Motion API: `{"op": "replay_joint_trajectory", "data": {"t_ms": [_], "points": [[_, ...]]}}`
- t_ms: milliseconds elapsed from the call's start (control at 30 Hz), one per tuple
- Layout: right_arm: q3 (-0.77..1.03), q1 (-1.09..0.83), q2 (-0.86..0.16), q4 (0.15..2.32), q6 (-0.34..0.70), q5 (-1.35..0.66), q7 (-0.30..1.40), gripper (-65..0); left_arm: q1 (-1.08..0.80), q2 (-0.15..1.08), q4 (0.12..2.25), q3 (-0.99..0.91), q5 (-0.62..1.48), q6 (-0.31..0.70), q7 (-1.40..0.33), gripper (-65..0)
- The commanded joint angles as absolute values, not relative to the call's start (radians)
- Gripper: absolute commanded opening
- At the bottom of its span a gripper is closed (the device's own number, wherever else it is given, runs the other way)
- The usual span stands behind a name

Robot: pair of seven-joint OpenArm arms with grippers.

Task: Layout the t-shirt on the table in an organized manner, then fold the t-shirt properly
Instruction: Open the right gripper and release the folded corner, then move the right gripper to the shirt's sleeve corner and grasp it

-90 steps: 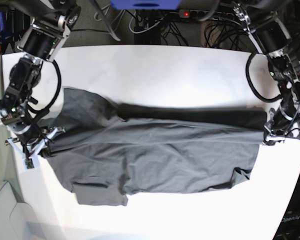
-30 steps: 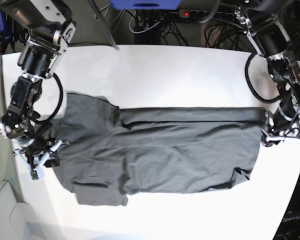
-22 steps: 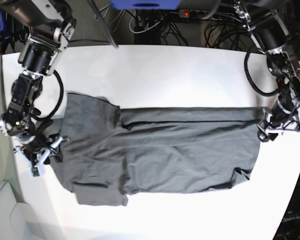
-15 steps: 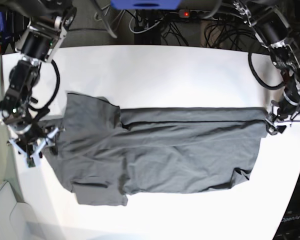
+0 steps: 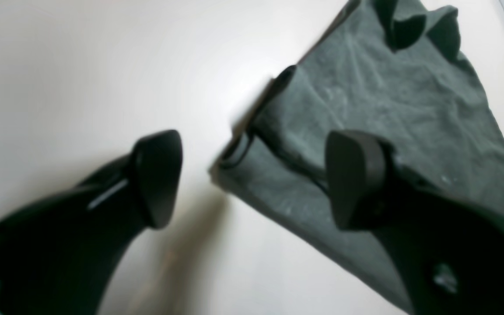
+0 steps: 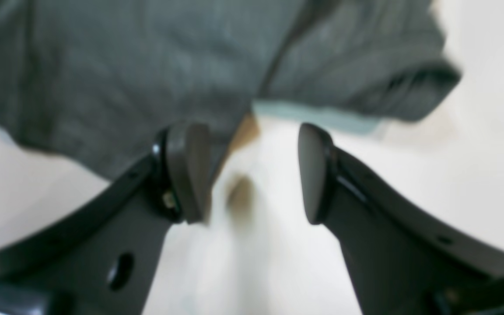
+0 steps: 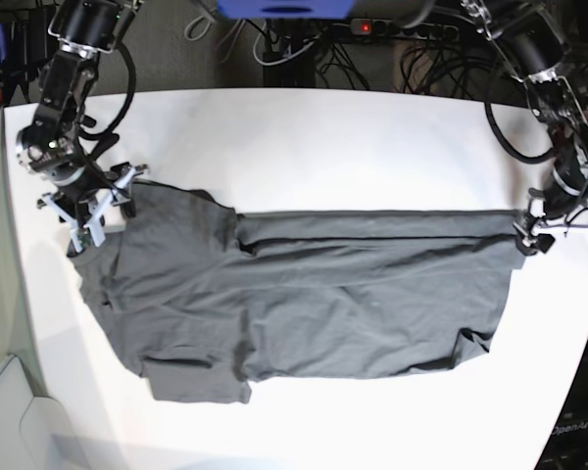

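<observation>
- While you are looking down from the base view, the t-shirt (image 7: 314, 294) is lying spread lengthwise across the middle of the table (image 7: 323, 137), its upper long edge folded over into a band.
- Your left gripper (image 7: 547, 227) is hanging at the shirt's end on that view's right, jaws standing apart, nothing between them.
- In its wrist view, the left gripper (image 5: 252, 179) is straddling the folded corner of the cloth (image 5: 379, 100), one finger over bare table.
- Your right gripper (image 7: 88, 211) is sitting at the opposite end by the sleeve, jaws parted and empty.
- Its wrist view is blurring, yet the right gripper (image 6: 254, 173) is showing white tabletop (image 6: 269, 262) between the pads.
</observation>
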State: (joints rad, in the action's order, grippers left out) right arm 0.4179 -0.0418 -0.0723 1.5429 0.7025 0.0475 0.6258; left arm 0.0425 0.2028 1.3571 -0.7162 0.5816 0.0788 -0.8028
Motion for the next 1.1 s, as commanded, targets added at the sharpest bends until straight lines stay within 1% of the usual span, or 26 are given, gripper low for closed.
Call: {"op": "replay_joint_trajectory", "data": {"t_ms": [0, 100, 167, 533, 667, 900, 1067], "points": [[0.420, -0.021, -0.085, 1.563, 0.698, 0.035, 0.596, -31.4, 0.054, 0.219, 1.379, -0.717, 0.593, 0.085, -0.785, -10.8], [0.420, -0.022, -0.088, 1.563, 0.698, 0.038, 0.604, -29.6, 0.056, 0.217, 1.379, -0.717, 0.593, 0.085, -0.785, -4.8], [0.418, -0.036, -0.091, 1.563, 0.698, 0.038, 0.604, -28.7, 0.056, 0.216, 1.379, -0.717, 0.593, 0.085, -0.785, -2.9], [0.418, -0.090, -0.082, 1.552, 0.698, 0.039, 0.604, -28.5, 0.058, 0.216, 1.377, -0.719, 0.593, 0.085, -0.783, -2.9], [0.417, -0.099, -0.056, 1.560, 0.698, 0.039, 0.604, -28.5, 0.058, 0.216, 1.374, -0.719, 0.593, 0.085, -0.783, -2.9], [0.323, -0.125, -0.054, 1.561, 0.698, 0.039, 0.598, -28.5, 0.058, 0.216, 1.372, -0.719, 0.593, 0.085, -0.783, -2.9], [0.312, -0.125, -0.054, 1.552, 0.698, 0.041, 0.596, -28.9, 0.054, 0.216, 1.371, -0.723, 0.593, 0.085, -0.783, -2.9]]}}
